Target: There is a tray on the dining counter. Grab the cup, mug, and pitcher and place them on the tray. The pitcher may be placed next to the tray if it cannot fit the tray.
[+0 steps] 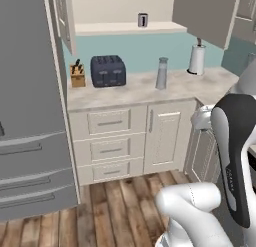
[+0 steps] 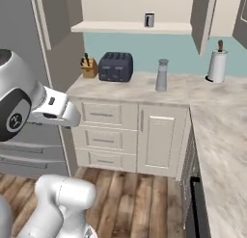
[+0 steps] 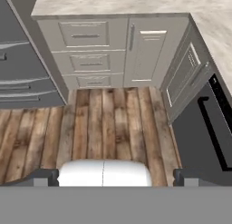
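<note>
Left base view: pitcher upright on the marble bench, centre-right of frame.
Toaster and knife block stand to its left, paper towel roll to its right. Hand view: end effector released, fingertips spread wide above wooden floor.

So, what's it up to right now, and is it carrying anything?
Fingers open, empty, over wood floor. Pitcher upright on marble counter, apart from toaster. Nothing between.

No legible text — no labels anywhere
</note>
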